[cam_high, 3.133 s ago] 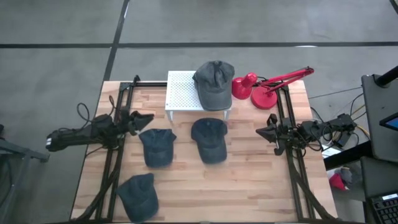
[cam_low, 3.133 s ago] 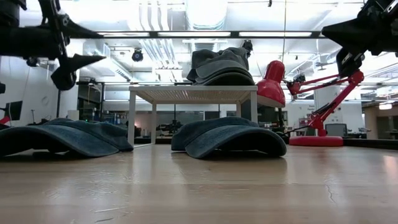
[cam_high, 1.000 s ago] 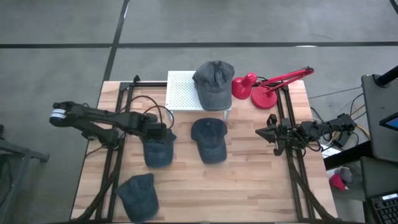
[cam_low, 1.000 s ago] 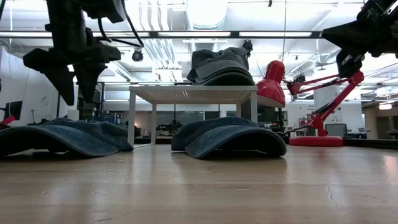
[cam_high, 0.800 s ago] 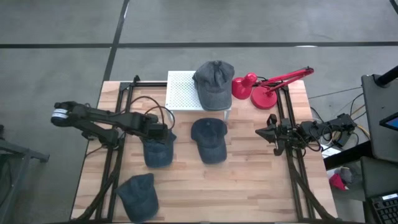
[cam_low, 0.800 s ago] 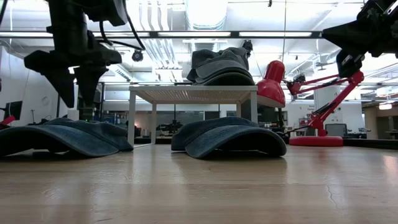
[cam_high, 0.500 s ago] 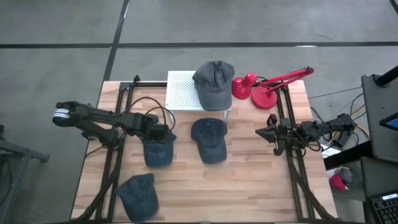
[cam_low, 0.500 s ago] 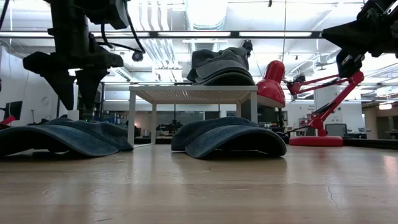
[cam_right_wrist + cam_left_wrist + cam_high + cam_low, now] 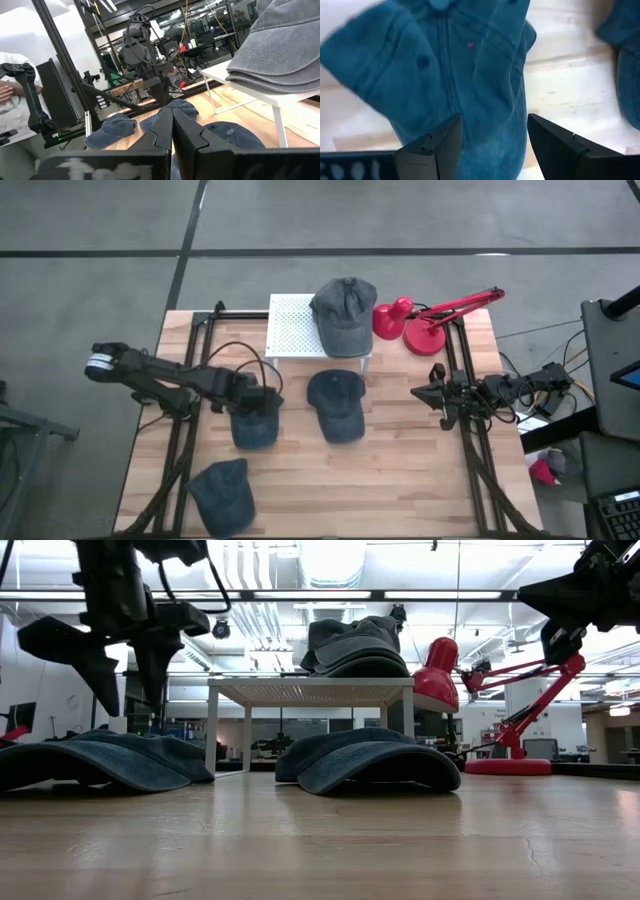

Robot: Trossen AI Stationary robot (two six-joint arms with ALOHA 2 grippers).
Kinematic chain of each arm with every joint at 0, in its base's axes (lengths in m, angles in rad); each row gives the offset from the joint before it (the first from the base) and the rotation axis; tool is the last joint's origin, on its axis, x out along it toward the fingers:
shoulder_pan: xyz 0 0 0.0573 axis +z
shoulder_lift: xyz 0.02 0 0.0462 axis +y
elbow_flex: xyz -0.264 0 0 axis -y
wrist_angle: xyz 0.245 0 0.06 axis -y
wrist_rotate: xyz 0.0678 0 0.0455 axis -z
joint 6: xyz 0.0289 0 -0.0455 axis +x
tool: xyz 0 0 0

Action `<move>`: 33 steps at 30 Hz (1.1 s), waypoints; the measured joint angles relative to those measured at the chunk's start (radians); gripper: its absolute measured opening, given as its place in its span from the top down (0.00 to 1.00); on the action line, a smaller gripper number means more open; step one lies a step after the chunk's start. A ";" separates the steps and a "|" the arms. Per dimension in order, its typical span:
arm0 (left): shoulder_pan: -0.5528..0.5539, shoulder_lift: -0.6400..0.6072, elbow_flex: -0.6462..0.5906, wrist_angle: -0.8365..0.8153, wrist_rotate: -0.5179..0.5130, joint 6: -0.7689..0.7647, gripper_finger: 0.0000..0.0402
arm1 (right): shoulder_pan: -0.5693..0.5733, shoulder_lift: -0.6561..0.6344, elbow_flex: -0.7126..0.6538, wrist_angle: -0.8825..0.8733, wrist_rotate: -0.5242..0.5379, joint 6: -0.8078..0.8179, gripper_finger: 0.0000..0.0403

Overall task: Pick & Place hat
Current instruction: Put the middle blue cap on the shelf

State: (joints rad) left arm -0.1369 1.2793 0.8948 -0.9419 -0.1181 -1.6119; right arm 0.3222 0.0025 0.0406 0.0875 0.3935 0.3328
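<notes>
The wooden worktop [image 9: 400, 480] carries everything here, with a white perforated stand [image 9: 292, 326] against its far edge and a red desk lamp [image 9: 425, 320] at the far right corner. A grey hat [image 9: 344, 315] already sits on the right end of the stand, hanging over its near edge. Three blue hats lie flat on the wood: the middle hat [image 9: 336, 404] just in front of the stand, the corner hat [image 9: 222, 493] at the near left corner, and the left hat [image 9: 255, 420] between the left edge and the middle one, a little nearer the front than the stand. The left arm reaches in from the left edge, and the left gripper [image 9: 262, 396] hangs right over the far part of that left hat, fingers spread wide and not yet touching cloth. Through the left wrist view the left hat [image 9: 465, 80] fills the gap between the two fingers, its crown seam running roughly along the reach and its bulk straight below, so the coming move looks like a plain drop and pinch. This arm is clearly the nearer one. The right gripper [image 9: 437, 395] waits over the right edge, fingers pressed together, well apart from every hat.
</notes>
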 joint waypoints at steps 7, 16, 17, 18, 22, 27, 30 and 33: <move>-0.072 0.000 0.000 0.000 -0.069 -0.140 0.45 | 0.000 0.000 0.000 0.000 0.000 0.000 0.98; -0.073 0.000 0.000 0.008 -0.098 -0.114 0.45 | 0.000 0.000 0.000 0.000 0.000 0.000 0.98; -0.073 0.000 0.000 0.008 -0.099 -0.114 0.45 | 0.000 0.000 0.000 0.000 0.000 0.000 0.98; -0.073 0.000 0.000 0.008 -0.102 -0.113 0.45 | 0.000 0.000 0.000 0.000 0.000 0.000 0.98; -0.073 0.000 0.000 0.008 -0.109 -0.113 0.45 | 0.000 0.000 0.000 0.000 0.000 0.000 0.98; -0.073 0.000 -0.004 0.009 -0.111 -0.112 0.45 | 0.000 0.000 0.000 0.000 0.000 0.000 0.98; -0.073 0.000 -0.019 0.008 -0.112 -0.112 0.45 | 0.000 0.000 0.000 0.000 0.000 0.000 0.98; -0.073 0.000 -0.042 0.009 -0.112 -0.116 0.45 | 0.000 0.000 0.000 0.000 0.000 0.000 0.98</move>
State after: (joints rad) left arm -0.2104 1.2793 0.8526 -0.9331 -0.2298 -1.7280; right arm 0.3222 0.0025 0.0406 0.0875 0.3935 0.3332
